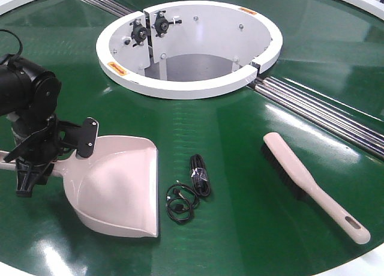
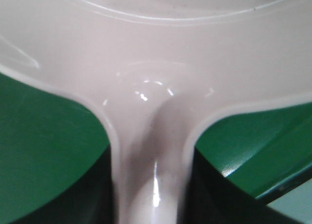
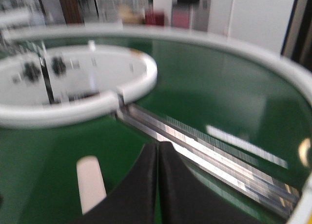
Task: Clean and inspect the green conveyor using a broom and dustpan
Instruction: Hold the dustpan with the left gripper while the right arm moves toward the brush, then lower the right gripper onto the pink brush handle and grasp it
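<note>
My left end effector clamps the dustpan handle — lip facing the black cables ahead, ready to catch them.

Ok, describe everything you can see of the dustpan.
The dustpan is a wide beige-pink scoop of glossy plastic with raised side walls, a flat front lip and a straight handle. It appears to rest open side up on the green conveyor. Its lip faces the coiled black cables without touching them. It looks empty. The left claw is shut around the handle near where it joins the pan.
</note>
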`<state>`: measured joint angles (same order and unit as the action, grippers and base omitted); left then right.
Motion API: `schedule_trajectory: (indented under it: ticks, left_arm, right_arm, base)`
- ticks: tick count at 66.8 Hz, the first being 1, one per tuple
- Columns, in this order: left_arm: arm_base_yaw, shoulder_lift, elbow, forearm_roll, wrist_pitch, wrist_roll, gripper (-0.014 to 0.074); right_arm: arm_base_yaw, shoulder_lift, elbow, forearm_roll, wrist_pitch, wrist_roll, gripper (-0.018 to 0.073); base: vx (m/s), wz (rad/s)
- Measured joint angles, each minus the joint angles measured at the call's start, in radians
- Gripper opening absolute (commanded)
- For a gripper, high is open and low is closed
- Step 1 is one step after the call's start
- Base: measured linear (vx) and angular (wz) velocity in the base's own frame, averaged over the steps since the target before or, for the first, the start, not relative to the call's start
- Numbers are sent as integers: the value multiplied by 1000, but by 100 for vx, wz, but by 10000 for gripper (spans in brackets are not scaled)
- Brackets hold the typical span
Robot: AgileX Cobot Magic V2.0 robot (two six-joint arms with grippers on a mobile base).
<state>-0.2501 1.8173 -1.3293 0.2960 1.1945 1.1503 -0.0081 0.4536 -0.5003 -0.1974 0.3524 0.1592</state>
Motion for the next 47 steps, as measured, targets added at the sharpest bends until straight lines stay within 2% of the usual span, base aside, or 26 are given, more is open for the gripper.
schedule_trajectory:
  ticks: [19,29,40,47]
  left_arm:
    - [0,0,0,0,0,0,-7]
    - [0,0,0,0,0,0,-7]
    - [0,0,0,0,0,0,-7]
    - [0,0,0,0,0,0,-7]
  right_arm:
    - [0,184,-33,38,139,12,25]
    - [0,281,-87,75,246,-74,176]
    - [1,381,-204,174,359,-228,418]
    - [14,448,-266,238,413,-323,529]
  base:
    - [0,0]
    - [0,0]
    - [0,0]
    - [0,0]
